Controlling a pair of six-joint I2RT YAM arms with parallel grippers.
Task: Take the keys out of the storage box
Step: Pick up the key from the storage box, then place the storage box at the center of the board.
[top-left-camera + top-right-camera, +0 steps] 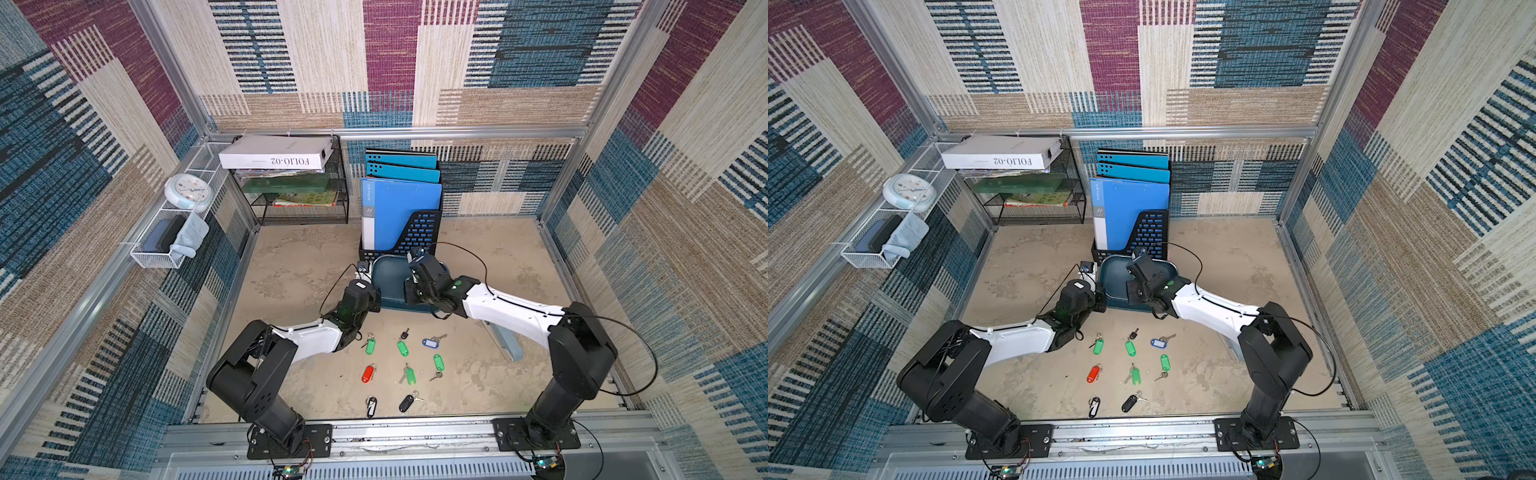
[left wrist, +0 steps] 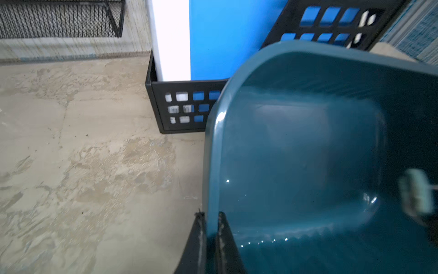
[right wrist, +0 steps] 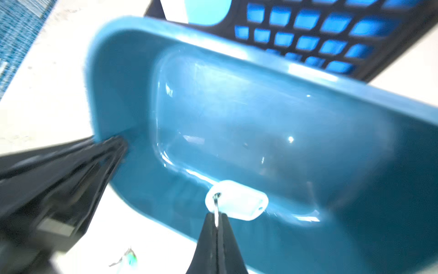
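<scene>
On the table, steadies the teal storage box with the left gripper, jaws clamped on its rim at 9 o'clock. Pinches with the right gripper, jaws together, the ring of the pale blue key inside the box. Other keys at 6 o'clock of the box. Likely light, dangling, slippery; best held by the ring.

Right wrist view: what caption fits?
The right hand pinches the ring of the pale key in the box; the left hand grips its rim.
</scene>
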